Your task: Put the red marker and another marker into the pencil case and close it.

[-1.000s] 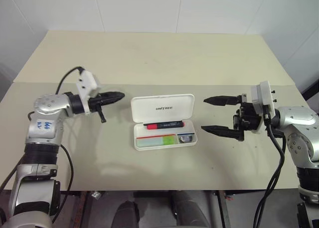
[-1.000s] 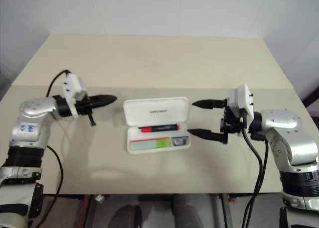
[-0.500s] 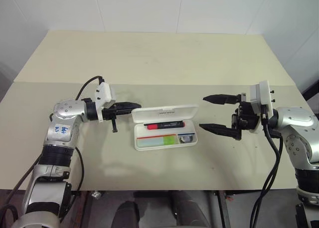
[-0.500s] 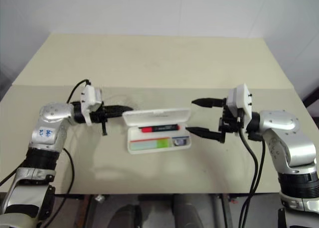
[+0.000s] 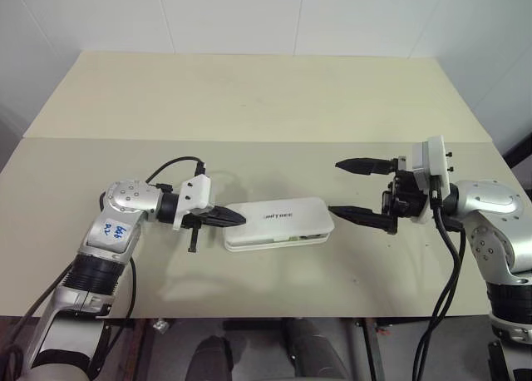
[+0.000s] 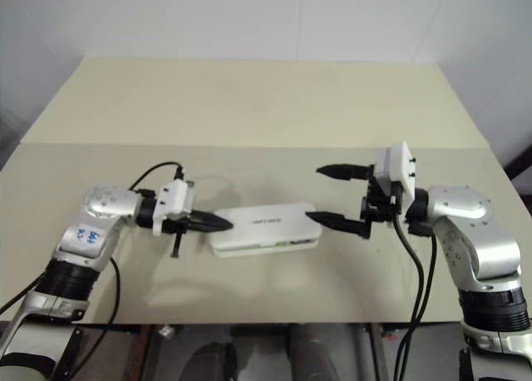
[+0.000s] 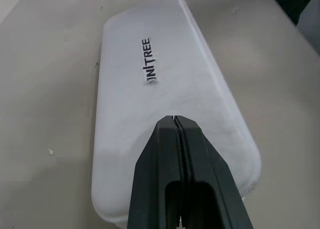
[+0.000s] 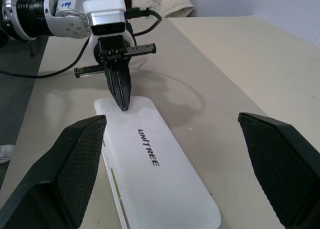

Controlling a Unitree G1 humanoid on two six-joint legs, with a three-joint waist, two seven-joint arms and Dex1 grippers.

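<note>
Lying across the beige worktop (image 5: 266, 98), the pencil case (image 5: 278, 224) is now sitting with its lid folded down over the tray, where a second ago the lid was standing upright and half a second ago it was tipping forward. A thin slit is remaining along the near edge, and a trace of green is showing through it; whether the lid is fully latched cannot be told. The red marker and the pale green marker, which were lying in the open tray before, are now being covered by the lid. The left arm is swinging in from the robot's left and lower toward the case, and the left gripper (image 5: 238, 220), its fingers pressed together with nothing between them, is resting its tip on the left end of the lid. The right gripper (image 5: 347, 190) is keeping its place just beside the case's right end, its fingers spread wide and holding nothing.
</note>
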